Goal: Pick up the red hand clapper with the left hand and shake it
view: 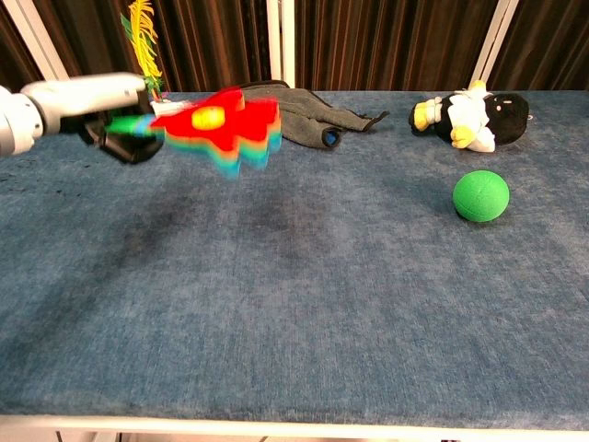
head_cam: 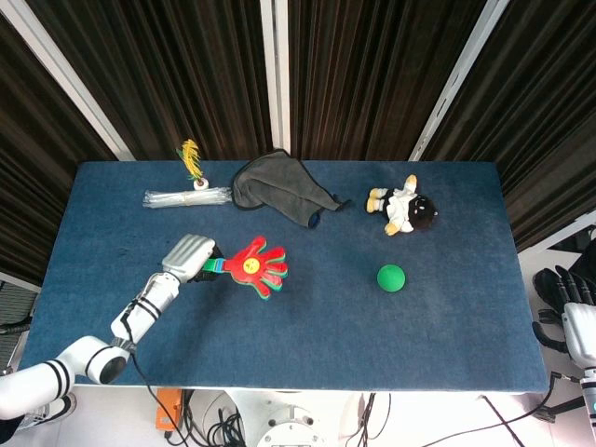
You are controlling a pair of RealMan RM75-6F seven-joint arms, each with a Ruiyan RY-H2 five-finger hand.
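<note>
Clapper [head_cam: 255, 268] hangs above the table's [head_cam: 307, 345] left side, gripped at its green handle by the left hand [head_cam: 186, 257]. It looks like light, stiff plastic with loose leaves; hold the handle. Right hand [head_cam: 570, 307] idles spread, far right.

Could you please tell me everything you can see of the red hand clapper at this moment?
The hand clapper is a stack of flat, plastic-looking hand shapes: red on top, with green and blue layers showing at the edges, and a yellow disc on the palm. Its green handle is gripped by the left robot hand, which holds it above the blue table with the fingers of the toy pointing toward the robot's right. It looks blurred in the chest view. Nothing else touches it.
</note>
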